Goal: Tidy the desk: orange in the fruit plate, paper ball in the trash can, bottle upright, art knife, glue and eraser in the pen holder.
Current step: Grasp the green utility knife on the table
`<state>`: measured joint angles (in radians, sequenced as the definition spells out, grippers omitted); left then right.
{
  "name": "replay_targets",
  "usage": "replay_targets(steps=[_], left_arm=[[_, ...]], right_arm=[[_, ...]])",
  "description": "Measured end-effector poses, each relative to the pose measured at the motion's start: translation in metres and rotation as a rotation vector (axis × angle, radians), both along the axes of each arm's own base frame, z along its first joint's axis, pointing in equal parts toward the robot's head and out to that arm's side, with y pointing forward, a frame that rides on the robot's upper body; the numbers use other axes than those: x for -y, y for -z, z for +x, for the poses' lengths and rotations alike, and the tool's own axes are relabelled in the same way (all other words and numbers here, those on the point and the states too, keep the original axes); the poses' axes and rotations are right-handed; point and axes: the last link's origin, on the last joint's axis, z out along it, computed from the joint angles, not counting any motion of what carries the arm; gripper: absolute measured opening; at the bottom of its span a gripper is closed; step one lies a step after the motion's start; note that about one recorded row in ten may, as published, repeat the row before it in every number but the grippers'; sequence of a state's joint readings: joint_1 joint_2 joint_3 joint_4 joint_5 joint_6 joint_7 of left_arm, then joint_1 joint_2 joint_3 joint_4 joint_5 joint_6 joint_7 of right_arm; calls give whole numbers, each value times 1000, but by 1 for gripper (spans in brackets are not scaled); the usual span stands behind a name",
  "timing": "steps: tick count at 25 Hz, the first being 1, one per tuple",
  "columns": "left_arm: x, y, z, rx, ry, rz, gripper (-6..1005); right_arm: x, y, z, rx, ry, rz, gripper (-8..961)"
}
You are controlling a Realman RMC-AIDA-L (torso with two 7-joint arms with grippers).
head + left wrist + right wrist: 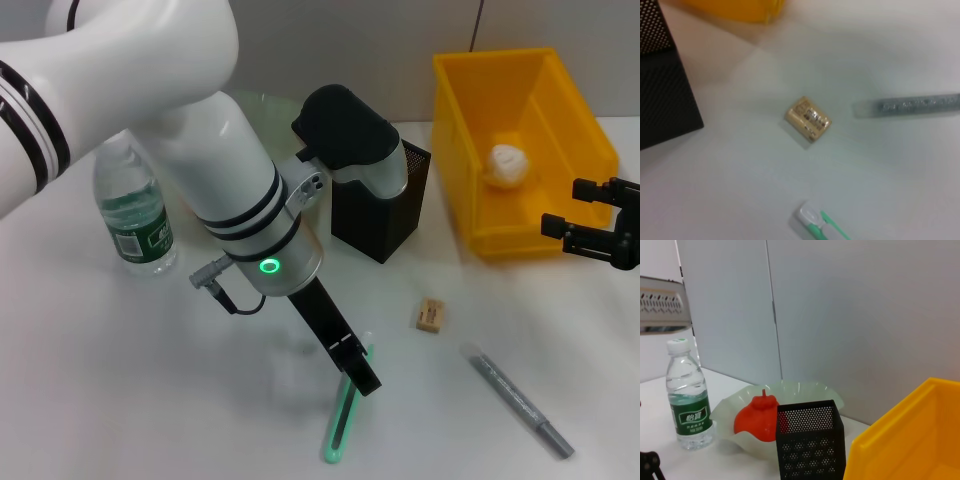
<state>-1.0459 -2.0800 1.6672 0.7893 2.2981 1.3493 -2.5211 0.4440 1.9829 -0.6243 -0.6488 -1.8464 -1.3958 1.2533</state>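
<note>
- The left hand (362, 378) is low over the green art knife (342, 420), which lies near the front edge of the worktop (120, 390). The step in hand looks like picking this knife up.
- To do it well, the hand should straddle the knife across its narrow width, near the middle, so it lifts level and can drop end-first into the black pen holder (385, 215).
- Whether the left hand is spread or pressed together cannot be told; it is still above the knife's upper end.
- The eraser (431, 315) and the grey glue stick (518, 398) lie apart toward the right.
- The right hand (585, 225) hangs spread and empty by the yellow trash can (470, 140).
</note>
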Motion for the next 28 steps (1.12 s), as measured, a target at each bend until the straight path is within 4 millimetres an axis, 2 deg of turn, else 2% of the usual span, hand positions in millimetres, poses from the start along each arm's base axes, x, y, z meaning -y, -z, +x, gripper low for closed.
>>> replay_targets(steps=[5,12,28], left_arm=[[4,5,-7,-17,42,-26,798],[13,13,-6,-21,98,-77,798],[16,19,-8,-43,124,-82,799]], right_arm=[[-1,1,-1,0,0,2,743],[-2,1,-1,2,-1,-1,743],[-2,2,-2,5,-2,-7,742]])
